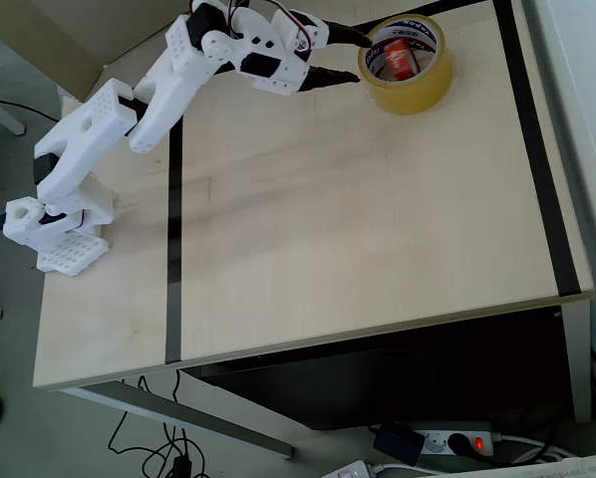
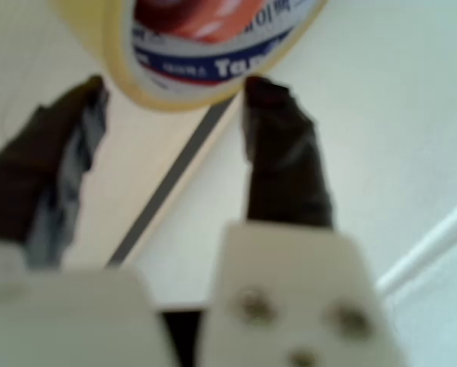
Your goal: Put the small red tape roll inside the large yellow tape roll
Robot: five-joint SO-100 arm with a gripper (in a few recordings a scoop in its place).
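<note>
Overhead view: small red tape roll (image 1: 402, 60) sits inside large yellow tape roll (image 1: 408, 64).

White perforated plastic arm (image 1: 158, 95), black-fingered tool (image 1: 356, 57), red-and-white wires.

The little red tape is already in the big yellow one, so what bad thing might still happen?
1. The open gripper sits right against the large yellow tape roll. Pulling back carelessly might drag or tip it, judging by how close the fingers look in the wrist view.
2. The yellow roll stands near the table's far edge, so a shove could push it off.
3. The small red tape roll lies tilted inside, so a bump might shift it.
</note>
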